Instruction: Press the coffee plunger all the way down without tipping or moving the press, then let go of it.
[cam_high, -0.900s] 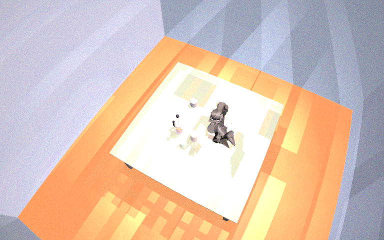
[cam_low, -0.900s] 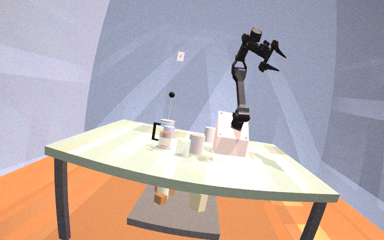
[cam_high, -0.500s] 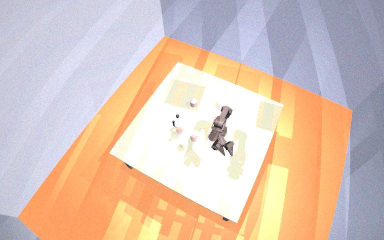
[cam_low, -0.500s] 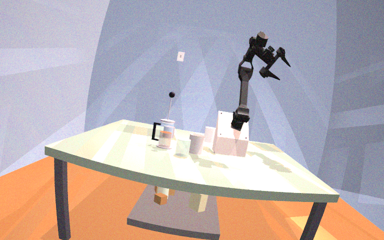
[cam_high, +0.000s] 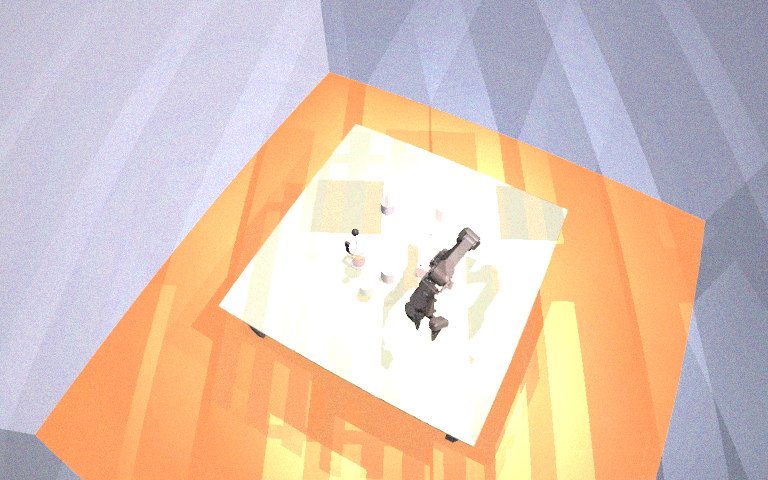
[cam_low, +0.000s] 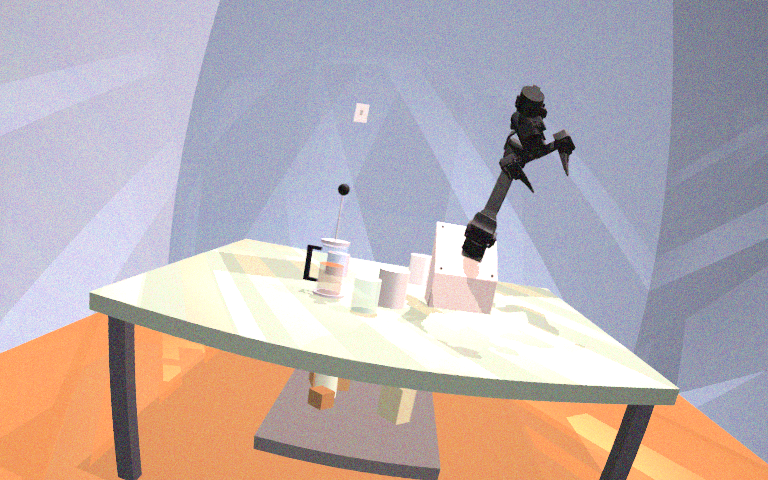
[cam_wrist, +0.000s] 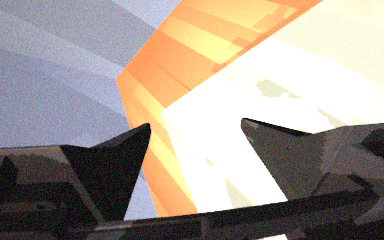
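The hand (cam_low: 548, 164) is carried high above the worktop (cam_low: 271, 331), well apart from the coffee press (cam_low: 333, 271), with its two fingers spread wide and nothing between them. The press is seen standing upright on the worktop, its dark handle (cam_low: 309, 263) turned away from the arm, with a pale green cup (cam_low: 365, 295) and a white cup (cam_low: 393, 287) just beside it on the side toward the white base box (cam_low: 461, 277). The plunger rod (cam_low: 338, 217) is fully raised, and the black knob (cam_low: 343, 189) sits high above the lid; in the top view the knob (cam_high: 355, 232) is found well to one side of the hand (cam_high: 427, 328). In the wrist view only the worktop corner and the orange floor (cam_wrist: 200, 45) are seen between the fingers, and the press is not in sight. The step in hand is judged to be the approach: pressing has not begun. For the next move, the hand is to be brought across over the knob and lined up with the rod axis, the cups being cleared from above. The push is then to be applied straight down, since any sideways load on so tall a rod is likely to tip or slide the press.
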